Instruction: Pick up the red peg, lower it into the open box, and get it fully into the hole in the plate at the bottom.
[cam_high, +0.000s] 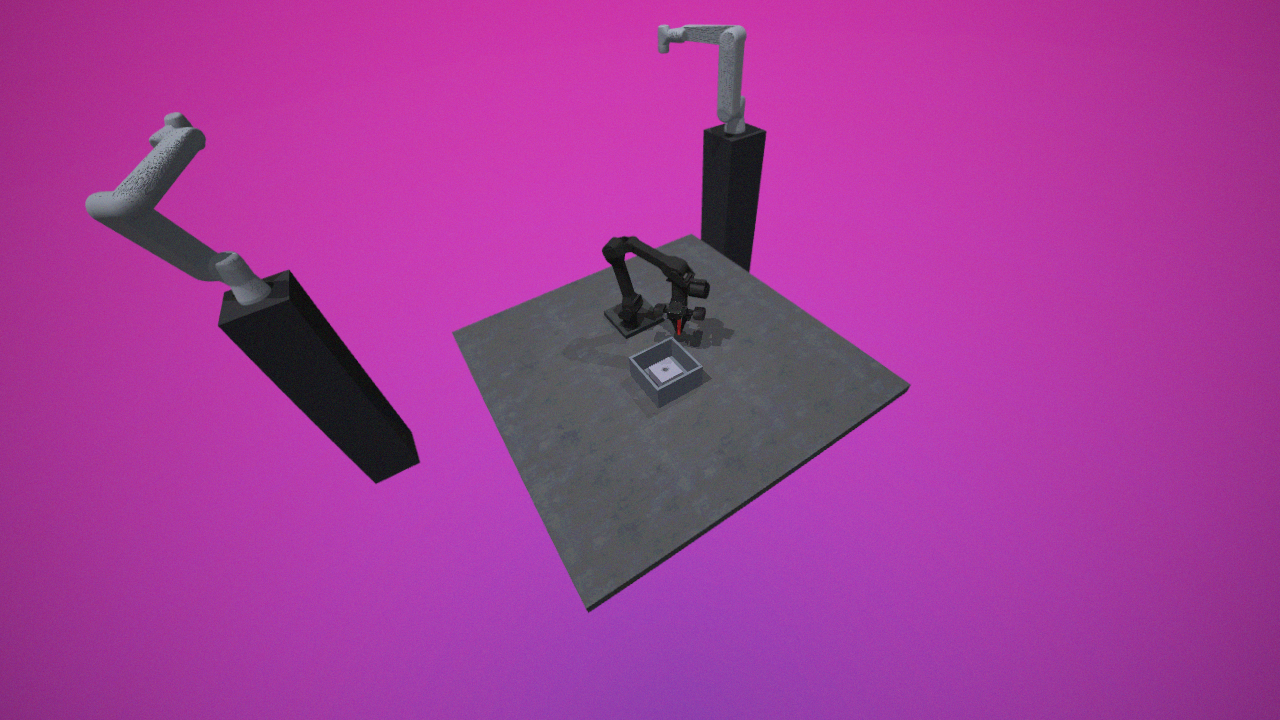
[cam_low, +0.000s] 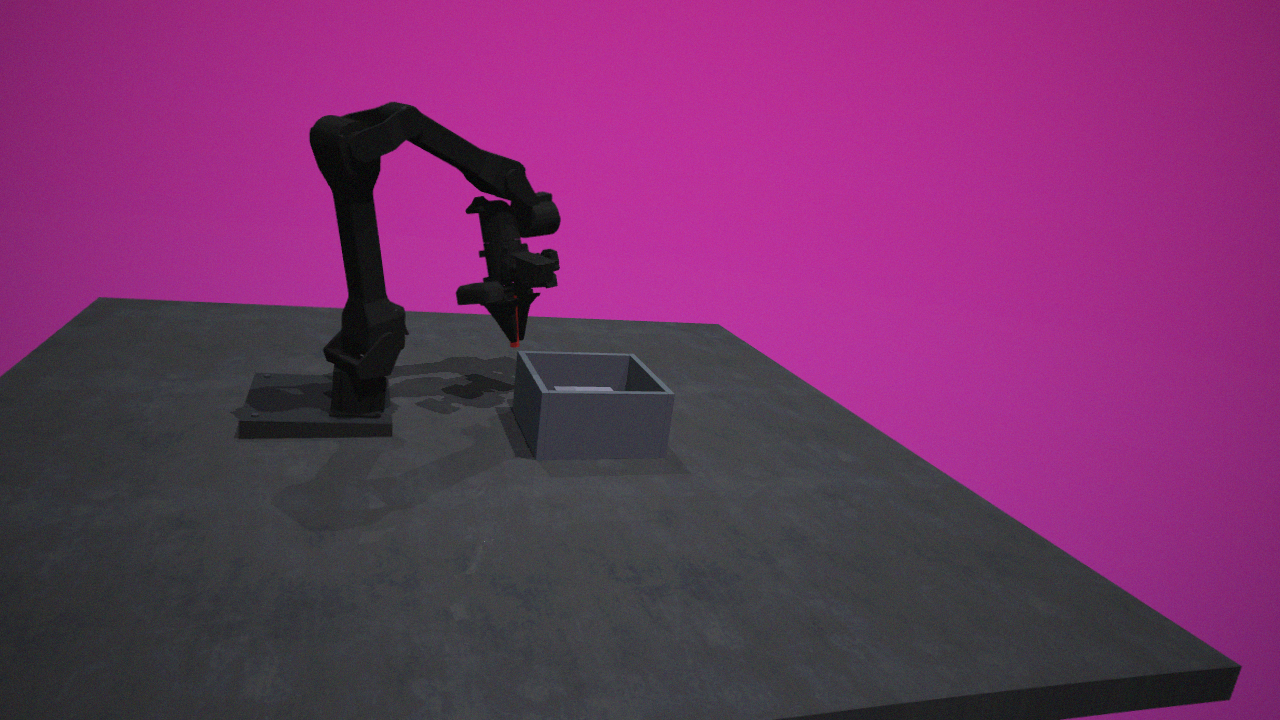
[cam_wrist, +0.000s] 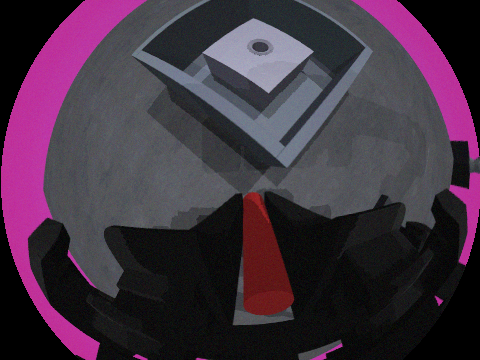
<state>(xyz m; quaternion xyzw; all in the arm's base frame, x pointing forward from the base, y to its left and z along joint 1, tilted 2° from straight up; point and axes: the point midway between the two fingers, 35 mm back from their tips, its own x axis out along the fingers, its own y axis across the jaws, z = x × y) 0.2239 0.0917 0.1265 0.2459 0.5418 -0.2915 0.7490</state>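
My gripper (cam_high: 678, 332) (cam_low: 517, 337) (cam_wrist: 253, 199) is shut on the red peg (cam_high: 679, 325) (cam_low: 514, 343) (cam_wrist: 262, 270). The peg stands close to upright between the fingers, clear of the table, with its lower end showing just below the fingertips in the exterior view. The open grey box (cam_high: 682, 380) (cam_low: 604, 425) (cam_wrist: 215, 106) stands beside it, to the right in the exterior view and ahead in the wrist view. The pale plate (cam_high: 657, 369) (cam_low: 583, 389) (cam_wrist: 230, 52) lies inside the box. Its round hole (cam_wrist: 260, 47) is empty.
The dark table (cam_high: 617, 465) (cam_low: 626, 582) carries the box and the arm's base (cam_high: 637, 328) (cam_low: 313, 428). Two grey arms (cam_high: 170, 161) (cam_high: 731, 76) stand on black pedestals (cam_high: 313, 376) (cam_high: 732, 192) beyond the table's edges in the top view.
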